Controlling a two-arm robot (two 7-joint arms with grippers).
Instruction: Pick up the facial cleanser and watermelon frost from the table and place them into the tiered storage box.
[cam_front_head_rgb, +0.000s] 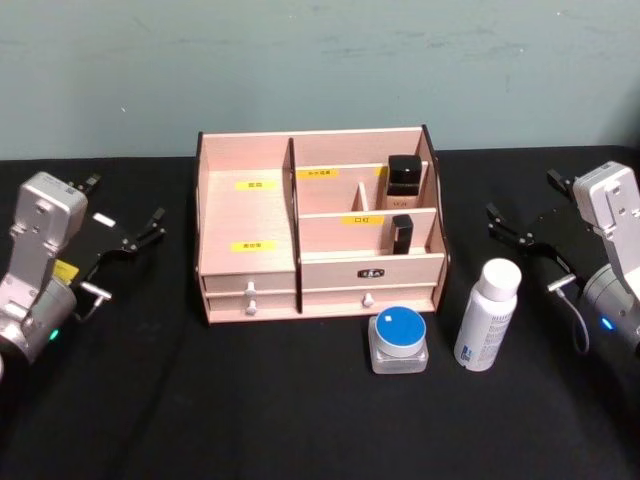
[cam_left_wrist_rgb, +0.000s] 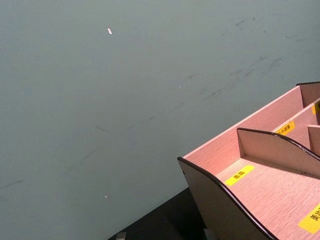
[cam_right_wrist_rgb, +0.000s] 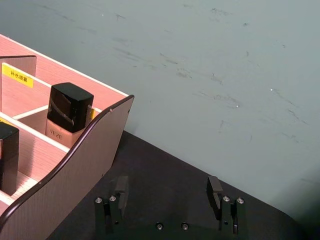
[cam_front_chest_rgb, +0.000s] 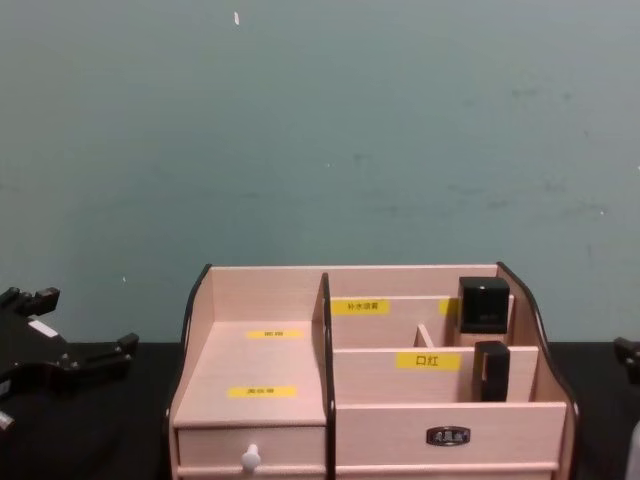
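Note:
The tiered storage box (cam_front_head_rgb: 262, 214) stands mid-table, pale pink wood with yellow labels and three small knobbed drawers; it also shows in the chest view (cam_front_chest_rgb: 400, 412). On the black cloth in front of its right half stand a squat clear jar with a blue lid (cam_front_head_rgb: 399, 340) and, to its right, an upright white bottle with a white cap (cam_front_head_rgb: 487, 315). I cannot tell which is the facial cleanser and which the watermelon frost. My left gripper (cam_front_head_rgb: 148, 228) hovers open left of the box. My right gripper (cam_front_head_rgb: 508, 226) is open to the box's right, behind the bottle, fingers wide apart (cam_right_wrist_rgb: 167, 184).
Two black-capped cosmetics (cam_front_head_rgb: 404, 175) (cam_front_head_rgb: 402, 233) occupy the box's right middle and front compartments; its left tiers are bare. A teal wall (cam_front_chest_rgb: 320, 130) rises directly behind the table. Black cloth lies open in front and to both sides.

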